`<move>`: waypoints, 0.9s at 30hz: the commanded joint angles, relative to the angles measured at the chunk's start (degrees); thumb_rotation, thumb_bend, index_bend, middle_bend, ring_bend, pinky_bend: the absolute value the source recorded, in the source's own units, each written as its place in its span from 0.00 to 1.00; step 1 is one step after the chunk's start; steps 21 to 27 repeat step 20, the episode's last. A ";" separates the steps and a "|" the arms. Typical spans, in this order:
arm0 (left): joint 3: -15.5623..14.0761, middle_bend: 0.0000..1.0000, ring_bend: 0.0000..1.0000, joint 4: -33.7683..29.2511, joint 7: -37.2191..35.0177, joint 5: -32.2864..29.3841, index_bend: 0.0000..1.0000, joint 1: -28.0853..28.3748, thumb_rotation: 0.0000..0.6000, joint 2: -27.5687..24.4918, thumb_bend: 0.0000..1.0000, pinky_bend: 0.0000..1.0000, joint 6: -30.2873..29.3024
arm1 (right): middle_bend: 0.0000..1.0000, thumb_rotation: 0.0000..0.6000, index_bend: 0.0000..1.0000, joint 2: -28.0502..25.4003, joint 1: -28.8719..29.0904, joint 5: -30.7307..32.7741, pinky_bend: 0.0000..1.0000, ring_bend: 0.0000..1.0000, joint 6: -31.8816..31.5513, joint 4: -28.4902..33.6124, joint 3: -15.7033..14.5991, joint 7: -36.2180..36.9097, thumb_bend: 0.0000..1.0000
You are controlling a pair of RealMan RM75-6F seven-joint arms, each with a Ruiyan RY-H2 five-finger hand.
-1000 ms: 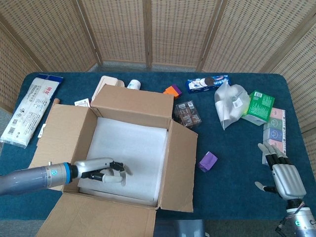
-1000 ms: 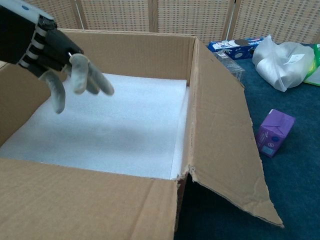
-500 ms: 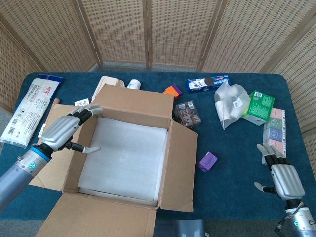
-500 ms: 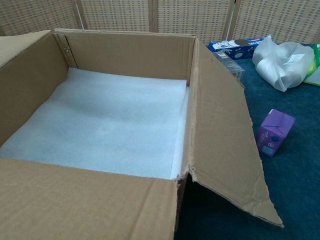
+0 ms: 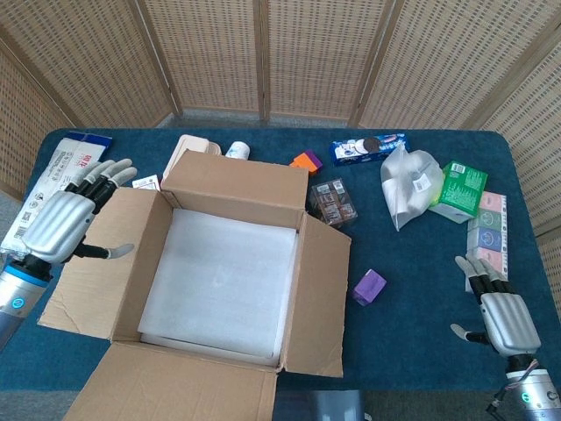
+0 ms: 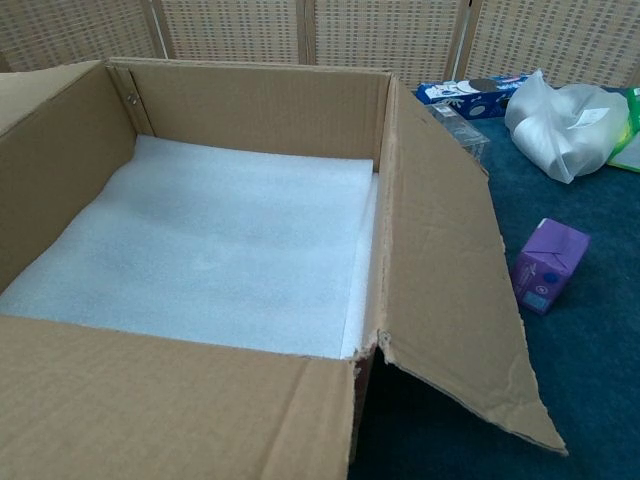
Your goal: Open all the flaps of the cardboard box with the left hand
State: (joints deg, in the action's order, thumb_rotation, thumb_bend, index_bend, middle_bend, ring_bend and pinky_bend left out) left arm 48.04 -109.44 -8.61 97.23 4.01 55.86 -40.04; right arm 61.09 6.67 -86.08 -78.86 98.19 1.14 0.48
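Observation:
The cardboard box (image 5: 320, 294) stands in the middle of the blue table with its flaps folded outward and white foam sheet (image 5: 223, 285) lining its bottom. In the chest view the box (image 6: 440, 270) fills most of the frame. My left hand (image 5: 61, 224) hovers above the box's left flap (image 5: 88, 281), fingers spread and holding nothing. My right hand (image 5: 504, 317) rests low at the table's front right, fingers apart, empty. Neither hand shows in the chest view.
A purple carton (image 5: 369, 287) lies right of the box. Behind the box sit a dark snack box (image 5: 333, 203), an orange block (image 5: 305, 160), a cookie pack (image 5: 368, 147), a plastic bag (image 5: 409, 184) and a green box (image 5: 461, 188). A white packet (image 5: 54, 193) lies far left.
My left hand rose out of the box interior and moved left, ending above the left flap near the table's left edge. The right hand stayed put.

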 commanded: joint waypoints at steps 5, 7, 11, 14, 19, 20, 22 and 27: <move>-13.25 0.00 0.00 13.02 -12.67 12.46 0.02 -2.40 1.00 -2.71 0.00 0.00 -20.35 | 0.00 1.00 0.00 -0.55 -0.20 -0.02 0.15 0.00 -0.33 0.71 0.02 0.01 0.00; -16.59 0.00 0.00 15.52 -14.53 13.55 0.02 -3.60 1.00 -2.78 0.00 0.00 -24.57 | 0.00 1.00 0.00 -0.88 -0.24 -0.02 0.14 0.00 -0.33 1.04 -0.02 -0.02 0.00; -21.79 0.00 0.00 19.32 -15.20 13.02 0.02 -6.39 1.00 -1.71 0.00 0.00 -30.55 | 0.00 1.00 0.00 -1.44 -0.33 0.26 0.12 0.00 -0.45 1.33 0.08 -0.62 0.00; -26.24 0.00 0.00 21.81 -15.02 10.57 0.02 -9.49 1.00 0.48 0.00 0.00 -34.15 | 0.00 1.00 0.00 -1.62 -0.54 0.34 0.12 0.00 -1.21 1.46 0.37 -1.78 0.00; -30.75 0.00 0.00 25.02 -13.50 9.58 0.02 -10.89 1.00 4.02 0.00 0.00 -39.77 | 0.00 1.00 0.00 -2.00 -0.67 0.56 0.12 0.00 -1.22 1.94 0.36 -1.94 0.00; -31.33 0.00 0.00 25.29 -13.52 9.40 0.02 -11.09 1.00 4.41 0.00 0.00 -40.49 | 0.00 1.00 0.00 -2.02 -0.69 0.57 0.12 0.00 -1.32 1.91 0.41 -2.12 0.00; -31.33 0.00 0.00 25.29 -13.52 9.40 0.02 -11.09 1.00 4.41 0.00 0.00 -40.49 | 0.00 1.00 0.00 -2.02 -0.69 0.57 0.12 0.00 -1.32 1.91 0.41 -2.12 0.00; -31.33 0.00 0.00 25.29 -13.52 9.40 0.02 -11.09 1.00 4.41 0.00 0.00 -40.49 | 0.00 1.00 0.00 -2.02 -0.69 0.57 0.12 0.00 -1.32 1.91 0.41 -2.12 0.00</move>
